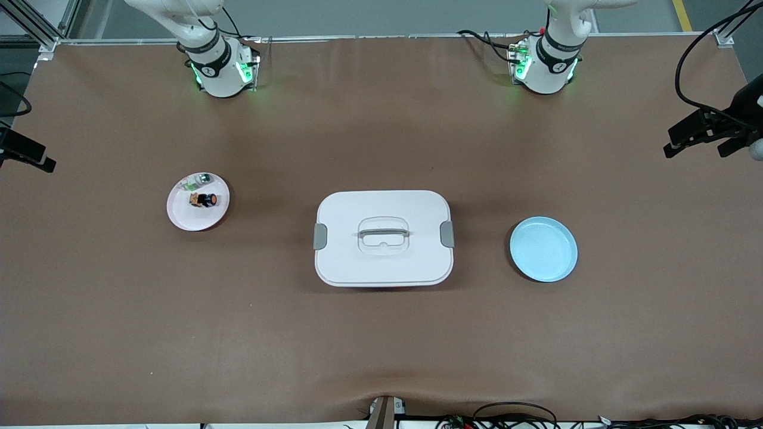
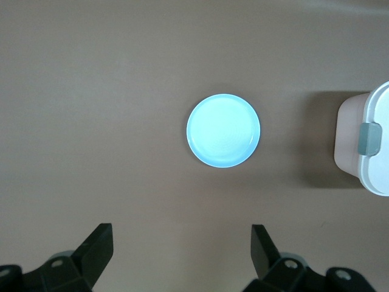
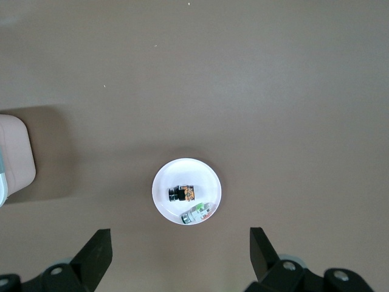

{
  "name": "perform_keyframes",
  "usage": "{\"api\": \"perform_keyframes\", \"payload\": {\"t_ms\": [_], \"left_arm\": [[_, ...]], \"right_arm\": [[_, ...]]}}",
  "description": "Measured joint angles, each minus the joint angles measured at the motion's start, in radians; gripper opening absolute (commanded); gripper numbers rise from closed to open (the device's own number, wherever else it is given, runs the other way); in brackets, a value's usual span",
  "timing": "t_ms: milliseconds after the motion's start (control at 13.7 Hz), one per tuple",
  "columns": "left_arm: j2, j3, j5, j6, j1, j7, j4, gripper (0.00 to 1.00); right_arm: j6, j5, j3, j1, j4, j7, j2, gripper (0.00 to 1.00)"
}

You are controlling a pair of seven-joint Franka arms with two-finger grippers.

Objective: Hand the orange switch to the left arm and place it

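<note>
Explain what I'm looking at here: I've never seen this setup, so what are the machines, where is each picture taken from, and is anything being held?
Two white robot arms stand at a brown table. The wide picture comes from a high camera facing them; the other two come from cameras on each arm's wrist, looking down.

In the middle sits a closed white box. Toward the right arm's end is a pink plate carrying the orange switch and a small green-and-clear part. Toward the left arm's end is an empty blue plate.

The left hand is open over the blue plate; the right hand is open over the pink plate. Nothing is held.
</note>
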Motion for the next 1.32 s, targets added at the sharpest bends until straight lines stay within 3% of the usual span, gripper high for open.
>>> {"api": "perform_keyframes", "payload": {"t_ms": [1317], "left_arm": [[0.006,0.000,0.000,0.000,-0.002,0.000,0.000,1.00]], "right_arm": [[0.055,0.000,0.001,0.007,0.001,0.002,0.001,1.00]]}}
